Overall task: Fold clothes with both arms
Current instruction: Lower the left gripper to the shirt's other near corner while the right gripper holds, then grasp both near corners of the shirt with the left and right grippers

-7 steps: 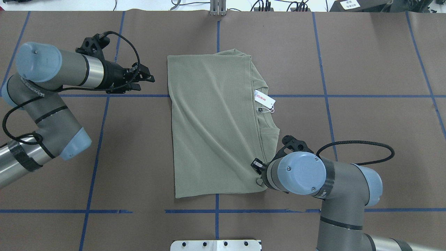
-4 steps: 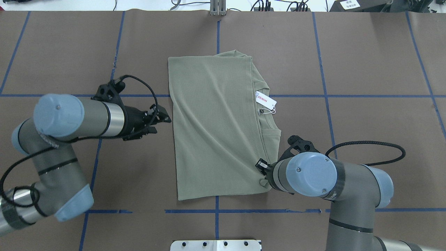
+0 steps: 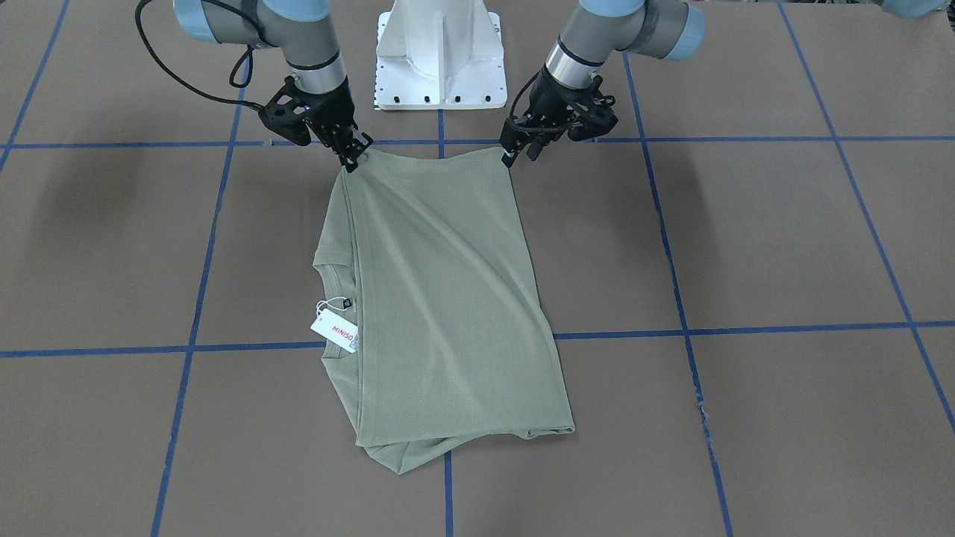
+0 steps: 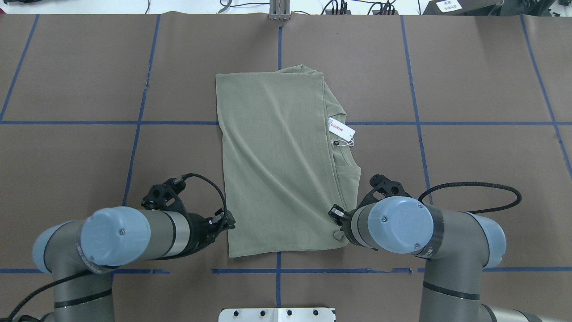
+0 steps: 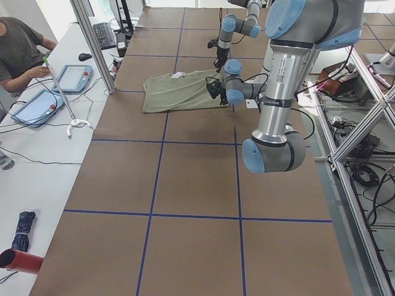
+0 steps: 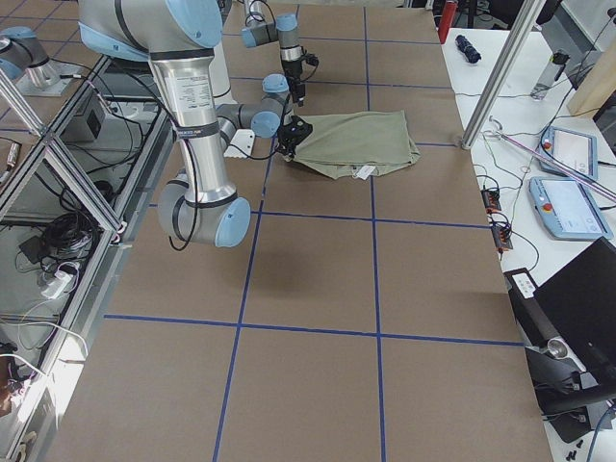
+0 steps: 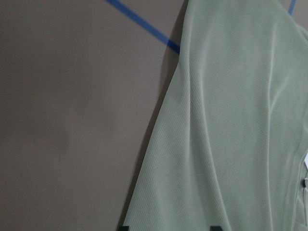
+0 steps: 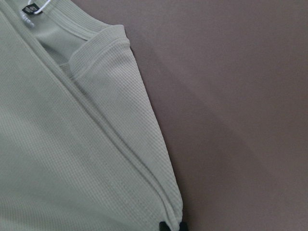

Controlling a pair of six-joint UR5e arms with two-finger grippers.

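Note:
The sage-green shirt (image 4: 277, 156) lies folded lengthwise at the table's middle, its white MINISO hang tag (image 4: 342, 129) at the collar on its right edge. My right gripper (image 4: 336, 231) is shut on the shirt's near right corner. In the right wrist view its tips (image 8: 174, 226) pinch the ribbed edge (image 8: 120, 120). My left gripper (image 4: 229, 223) is open at the shirt's near left corner. In the left wrist view (image 7: 169, 227) its fingertips stand wide apart with the shirt's edge (image 7: 231, 120) between them. The front view shows both, right gripper (image 3: 349, 160) and left gripper (image 3: 512, 153).
The brown table cover carries a grid of blue tape lines (image 4: 415, 123). The white pedestal base (image 3: 440, 52) stands at the near table edge between the arms. An operator (image 5: 18, 49) sits at a side bench with tablets (image 5: 74, 77), beyond the table's far edge.
My left arm swung from the far left of the table toward the robot and now sits at the shirt's near left corner. My right gripper stayed on the near right corner.

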